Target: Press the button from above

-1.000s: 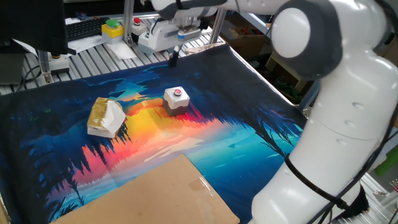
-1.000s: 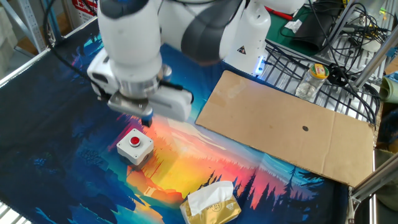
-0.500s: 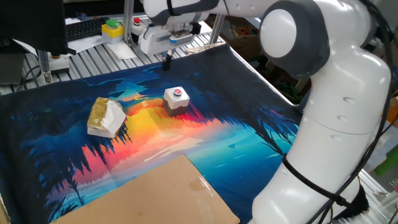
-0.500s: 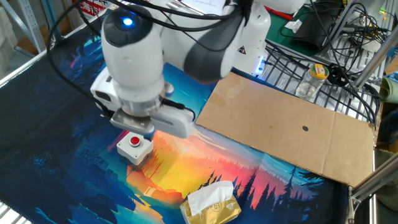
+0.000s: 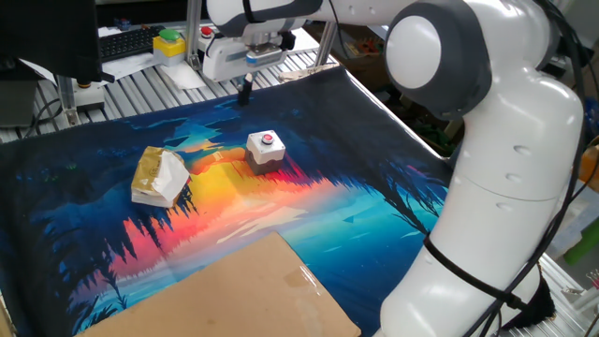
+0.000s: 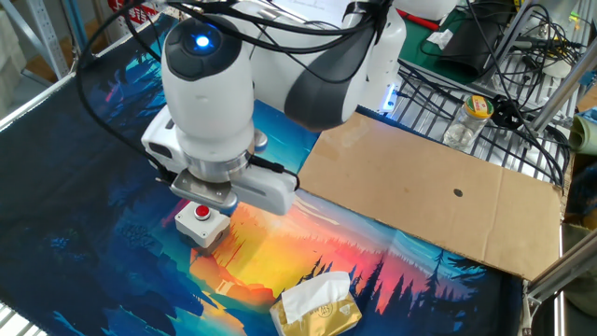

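Note:
The button is a small white cube with a round red cap, standing on the colourful mat near its middle. It also shows in the other fixed view, just below the robot's hand. My gripper hangs in the air, apart from the button, up and to the left of it in the image. Its dark fingertips are small and blurred, so no gap or contact shows. In the other fixed view the white hand body hides the fingers and overlaps the button's far edge.
A tan-and-white paper-wrapped lump lies left of the button; it also shows in the other fixed view. A cardboard sheet covers the mat's near corner. A yellow box with a green cap stands on the metal rack behind.
The gripper has shifted left along the mat's far side in one fixed view. In the other view the hand has moved over toward the button and now overlaps it.

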Action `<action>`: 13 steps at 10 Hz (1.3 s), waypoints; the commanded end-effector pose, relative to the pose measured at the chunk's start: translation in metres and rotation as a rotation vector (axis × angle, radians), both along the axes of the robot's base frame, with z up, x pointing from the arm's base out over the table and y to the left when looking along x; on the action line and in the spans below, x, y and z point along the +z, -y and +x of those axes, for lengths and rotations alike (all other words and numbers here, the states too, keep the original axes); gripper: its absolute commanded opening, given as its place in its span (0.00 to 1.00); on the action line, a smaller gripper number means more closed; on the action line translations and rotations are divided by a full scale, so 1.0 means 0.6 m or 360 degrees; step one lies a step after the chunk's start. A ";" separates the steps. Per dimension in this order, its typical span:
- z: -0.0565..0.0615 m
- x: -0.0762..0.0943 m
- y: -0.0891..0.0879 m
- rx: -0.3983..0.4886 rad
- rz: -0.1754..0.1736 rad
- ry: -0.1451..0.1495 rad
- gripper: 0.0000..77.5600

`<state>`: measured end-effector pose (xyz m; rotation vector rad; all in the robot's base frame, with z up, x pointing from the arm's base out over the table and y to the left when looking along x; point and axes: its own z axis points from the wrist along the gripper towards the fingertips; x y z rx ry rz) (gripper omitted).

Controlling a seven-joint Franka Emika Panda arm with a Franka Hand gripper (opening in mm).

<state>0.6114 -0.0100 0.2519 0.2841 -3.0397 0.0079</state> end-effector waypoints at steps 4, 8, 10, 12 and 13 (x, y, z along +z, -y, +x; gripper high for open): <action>0.002 0.000 -0.006 -0.0080 0.0005 0.0010 0.00; 0.002 0.000 -0.006 -0.0361 -0.0020 -0.0070 0.00; 0.002 0.000 -0.006 -0.0467 0.0070 -0.0078 0.00; 0.002 0.000 -0.006 -0.0427 -0.0087 -0.0021 0.00; 0.002 0.000 -0.006 -0.0424 -0.0102 -0.0012 0.00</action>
